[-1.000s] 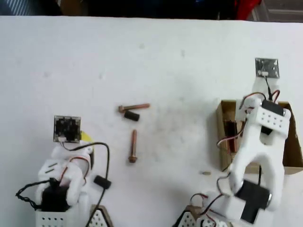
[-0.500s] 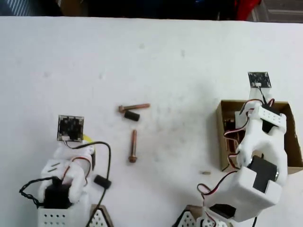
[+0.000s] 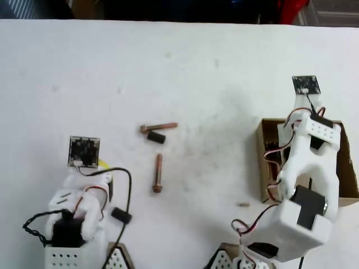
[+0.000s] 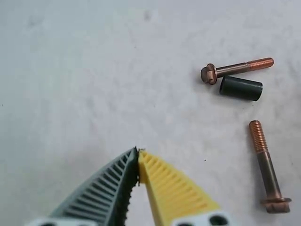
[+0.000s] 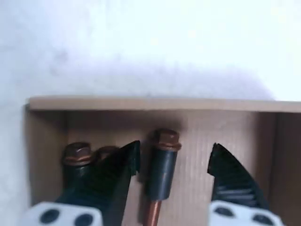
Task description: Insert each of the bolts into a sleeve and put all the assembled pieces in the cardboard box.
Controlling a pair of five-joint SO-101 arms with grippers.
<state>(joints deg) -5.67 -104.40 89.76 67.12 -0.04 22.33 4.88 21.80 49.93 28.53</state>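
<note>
Two copper bolts lie loose on the white table, one (image 4: 235, 69) next to a black sleeve (image 4: 241, 88), the other (image 4: 265, 165) nearer my left arm (image 3: 78, 207). My left gripper (image 4: 138, 151) is shut and empty, hovering short of them. A second sleeve (image 3: 120, 215) lies beside the left arm's base. My right gripper (image 5: 174, 157) stands open inside the cardboard box (image 5: 155, 104). A bolt in a sleeve (image 5: 162, 167) lies between its fingers, touching neither. More assembled pieces (image 5: 77, 160) rest at the box's side, partly hidden by one finger.
The cardboard box (image 3: 263, 140) sits at the right with the right arm (image 3: 308, 151) over it. A tiny scrap (image 3: 243, 205) lies in front of the box. The table's far edge runs along the back.
The right arm has shifted over the box, its wrist pulling slightly left and its elbow rising. The left arm has edged a little to the right. The loose bolts and sleeves have not moved.
</note>
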